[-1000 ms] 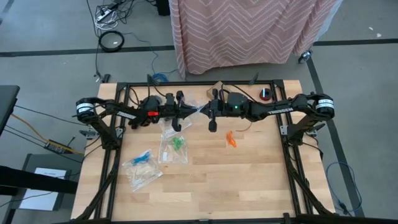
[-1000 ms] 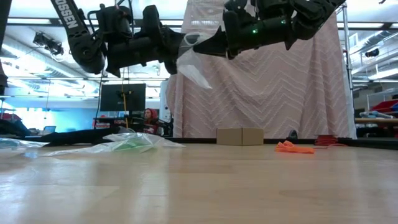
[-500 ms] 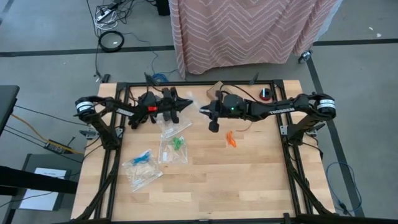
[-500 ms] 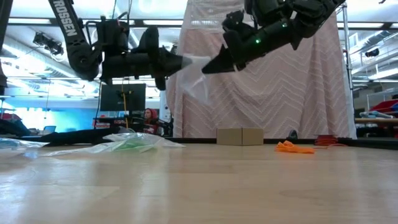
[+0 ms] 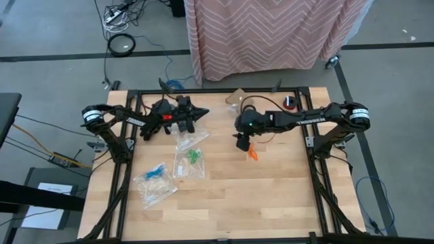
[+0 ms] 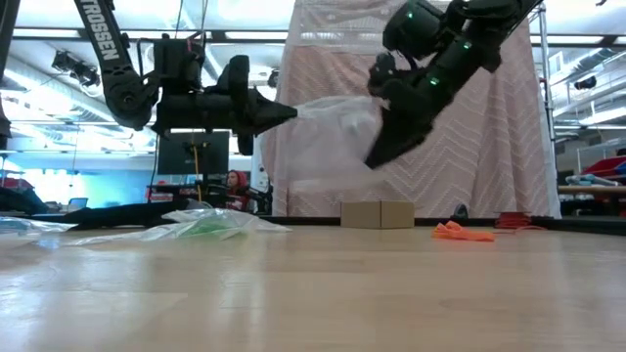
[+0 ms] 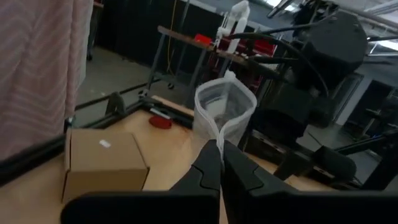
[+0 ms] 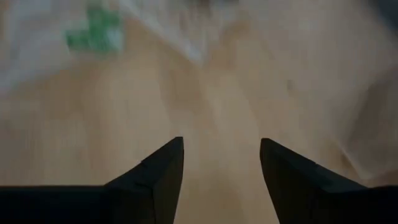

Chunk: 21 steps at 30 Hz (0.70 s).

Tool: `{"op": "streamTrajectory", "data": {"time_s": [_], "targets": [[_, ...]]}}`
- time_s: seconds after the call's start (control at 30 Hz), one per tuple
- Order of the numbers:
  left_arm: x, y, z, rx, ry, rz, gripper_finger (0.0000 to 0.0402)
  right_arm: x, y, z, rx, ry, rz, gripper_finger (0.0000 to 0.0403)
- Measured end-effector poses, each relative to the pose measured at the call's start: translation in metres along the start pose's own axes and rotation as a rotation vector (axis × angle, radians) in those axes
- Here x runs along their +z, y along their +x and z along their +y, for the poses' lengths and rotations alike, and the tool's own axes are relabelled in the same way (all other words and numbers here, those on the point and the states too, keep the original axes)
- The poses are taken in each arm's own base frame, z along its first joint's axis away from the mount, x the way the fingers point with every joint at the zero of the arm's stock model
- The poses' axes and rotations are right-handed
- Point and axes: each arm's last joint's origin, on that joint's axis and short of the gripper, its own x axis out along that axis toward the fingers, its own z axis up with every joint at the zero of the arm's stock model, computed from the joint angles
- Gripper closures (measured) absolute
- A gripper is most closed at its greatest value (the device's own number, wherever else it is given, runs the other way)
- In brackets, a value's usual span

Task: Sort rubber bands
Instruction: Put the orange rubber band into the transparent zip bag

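We've got green bands (image 5: pixel 194 155) and blue bands (image 5: pixel 156 170) bagged on the worktop (image 5: pixel 271 196), the left pincer (image 6: pixel 284 111) clamped on an empty clear bag (image 6: pixel 333 137), the right pincer (image 5: pixel 241 144) apart above the loose orange bands (image 5: pixel 252 152).

floor (image 5: pixel 54 27): grey | curtain (image 5: pixel 271 30): pink chevron | ceiling lights: bright

A wooden table (image 5: pixel 271 196) carries zip bags (image 5: pixel 154 183), orange rubber bands (image 5: pixel 252 154), a cardboard box (image 5: pixel 236 97).

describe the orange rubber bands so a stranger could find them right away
On the wooden table, look right of centre, just below the open right gripper. The orange rubber bands lie loose on bare wood, while the green ones sit inside a clear bag.
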Motion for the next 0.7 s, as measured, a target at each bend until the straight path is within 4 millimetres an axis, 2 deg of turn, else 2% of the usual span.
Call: {"op": "streamTrajectory", "data": {"time_s": [0.13,0.3,0.53,0.7], "targets": [[-0.003,0.0,0.001,0.008,-0.037,0.032,0.0396,-0.018,-0.004,0.001,0.026,0.092,0.187,0.0204],[-0.005,0.0,0.001,-0.005,-0.061,0.054,0.0396,-0.033,-0.009,0.013,0.062,0.178,0.347,0.0212],[-0.006,0.0,-0.002,-0.065,-0.094,0.081,0.0396,-0.042,-0.014,0.03,-0.029,0.248,0.391,0.0215],[-0.012,-0.003,-0.005,-0.06,-0.099,0.098,0.0396,-0.046,-0.015,0.03,-0.124,0.321,0.395,0.0216]]}}
